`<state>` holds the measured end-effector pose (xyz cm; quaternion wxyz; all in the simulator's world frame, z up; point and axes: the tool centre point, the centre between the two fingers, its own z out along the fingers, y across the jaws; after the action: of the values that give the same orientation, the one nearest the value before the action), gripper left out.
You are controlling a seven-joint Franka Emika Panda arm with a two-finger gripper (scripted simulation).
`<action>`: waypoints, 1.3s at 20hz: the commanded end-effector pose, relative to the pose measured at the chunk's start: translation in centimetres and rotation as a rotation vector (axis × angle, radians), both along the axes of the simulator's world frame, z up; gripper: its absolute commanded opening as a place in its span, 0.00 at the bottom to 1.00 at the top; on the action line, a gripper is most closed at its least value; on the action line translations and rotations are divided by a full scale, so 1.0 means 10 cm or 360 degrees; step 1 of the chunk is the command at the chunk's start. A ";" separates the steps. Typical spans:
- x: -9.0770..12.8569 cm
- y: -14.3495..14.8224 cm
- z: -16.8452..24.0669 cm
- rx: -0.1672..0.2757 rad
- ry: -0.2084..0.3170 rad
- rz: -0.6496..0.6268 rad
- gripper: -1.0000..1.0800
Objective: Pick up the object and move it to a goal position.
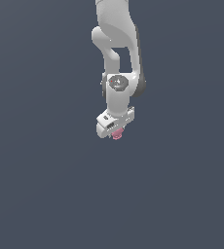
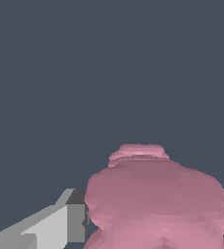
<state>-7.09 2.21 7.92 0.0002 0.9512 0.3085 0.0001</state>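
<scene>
1. Flat slate-grey background fills both of my feeds; I can make out no table edge, horizon or goal marker anywhere.
2. I see the white, jointed Panda arm (image 1: 118,53) coming down from the top of the exterior view, a little to that view's right of centre, with its white gripper (image 1: 116,132) at the low end.
3. The small pink, lumpy, ridged object (image 1: 117,135) pokes out just beneath the gripper in the exterior view, much narrower than the gripper body.
4. On the wrist feed the same object (image 2: 155,204) looms large, with a grey finger (image 2: 60,223) pressed against one flank and a sliver of the other finger at the opposite edge. I judge the fingers are clamped onto it.
5. Progress, as I judge it: the grasp looks done. Whether the object is lifted clear I cannot tell, since no surface or shadow shows.
6. What is left is the carry to the goal, and I see nothing marking where that is.
7. No brands, labels or writing are readable on either feed.
</scene>
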 end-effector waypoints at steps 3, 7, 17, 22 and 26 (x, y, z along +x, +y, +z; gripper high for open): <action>0.03 -0.12 0.34 0.0001 -0.0001 0.0001 0.00; 0.07 -0.25 0.72 0.0002 -0.0001 0.0001 0.00; 0.19 -0.62 1.77 0.0005 -0.0001 0.0002 0.00; 0.25 -0.80 2.28 0.0005 -0.0001 0.0002 0.00; 0.30 -0.94 2.68 0.0004 0.0000 0.0002 0.00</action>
<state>-4.23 -6.67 33.21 -0.0009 0.9510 0.3090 0.0012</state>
